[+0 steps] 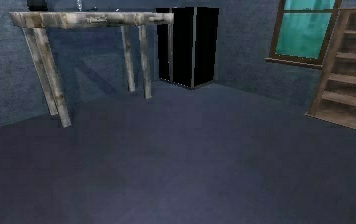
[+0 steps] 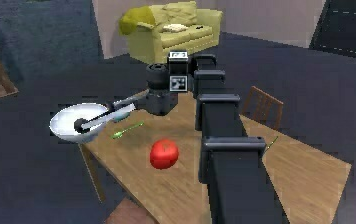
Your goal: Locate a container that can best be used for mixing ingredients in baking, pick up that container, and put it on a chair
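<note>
A white bowl point(image 2: 72, 124) sits at the left corner of a wooden table point(image 2: 286, 170) in the arm side view. My arm reaches out over that table, and the gripper point(image 2: 87, 123) has its fingers at the bowl's rim. The bowl overlaps the table's edge, so I cannot tell whether the gripper holds it or it rests there. A wooden chair point(image 2: 266, 106) stands at the table's right side, just beyond the arm. A yellow sofa point(image 2: 172, 30) stands farther out on the dark floor.
A red round fruit point(image 2: 164, 154) and a thin green thing point(image 2: 127, 127) lie on the table near the arm. In the forward view a pale wooden table point(image 1: 86, 20) stands at the left. To the right of it are a black cabinet point(image 1: 187, 45), a window point(image 1: 306, 30) and wooden shelves point(image 1: 348, 80).
</note>
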